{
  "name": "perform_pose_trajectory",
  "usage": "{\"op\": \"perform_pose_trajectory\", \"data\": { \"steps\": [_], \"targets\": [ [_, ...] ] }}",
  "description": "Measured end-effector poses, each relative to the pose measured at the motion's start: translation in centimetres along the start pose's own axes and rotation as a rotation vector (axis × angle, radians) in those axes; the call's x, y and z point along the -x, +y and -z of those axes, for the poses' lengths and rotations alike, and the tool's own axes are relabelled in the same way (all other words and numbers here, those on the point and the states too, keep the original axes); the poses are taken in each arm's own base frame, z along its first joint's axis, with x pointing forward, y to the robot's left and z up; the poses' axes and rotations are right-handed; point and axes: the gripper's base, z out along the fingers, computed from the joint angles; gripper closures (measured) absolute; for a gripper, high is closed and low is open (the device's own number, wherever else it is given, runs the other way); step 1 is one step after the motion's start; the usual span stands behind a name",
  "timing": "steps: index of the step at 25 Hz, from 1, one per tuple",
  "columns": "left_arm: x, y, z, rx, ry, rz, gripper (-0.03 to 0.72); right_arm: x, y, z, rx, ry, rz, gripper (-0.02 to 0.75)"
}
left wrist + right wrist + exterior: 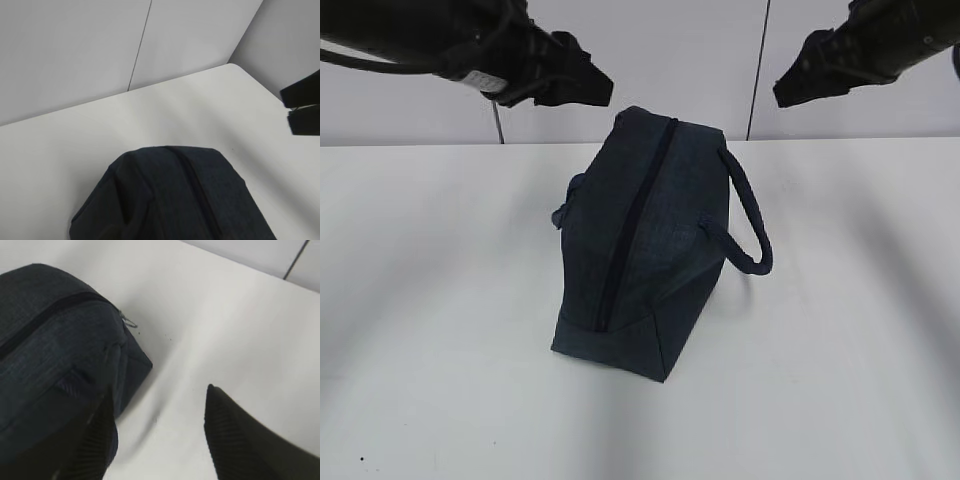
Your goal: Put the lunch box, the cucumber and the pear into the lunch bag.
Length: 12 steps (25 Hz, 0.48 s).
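Observation:
The dark navy lunch bag (640,240) stands in the middle of the white table with its top zipper (630,225) drawn shut. One loop handle (750,235) hangs off its right side, and the metal ring pull (129,320) lies at one end. My left gripper (588,88) hovers above and behind the bag's left side; its fingers do not show in the left wrist view, which looks down on the bag (170,200). My right gripper (159,394) hangs open and empty beside the bag (55,355), high at the back right (788,88). The lunch box, cucumber and pear are out of view.
The white table (440,330) stretches around the bag on every side. A pale wall with vertical seams (757,70) stands close behind it. The table's far corner (235,67) shows in the left wrist view.

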Motion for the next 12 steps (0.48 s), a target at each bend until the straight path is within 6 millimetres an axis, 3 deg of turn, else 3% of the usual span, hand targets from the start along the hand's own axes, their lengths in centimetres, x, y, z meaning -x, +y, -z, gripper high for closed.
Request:
{"op": "perform_pose_trajectory", "data": {
  "steps": [6,12],
  "targets": [
    [0.4,1.2,4.4,0.081,0.055,0.017,0.337,-0.8,0.6,3.4,-0.096,0.145,-0.13,0.288],
    [0.1,1.9,7.7,0.229,0.143,-0.022,0.337,-1.5,1.0,4.1,-0.093,0.223,-0.218,0.289]
  ]
}}
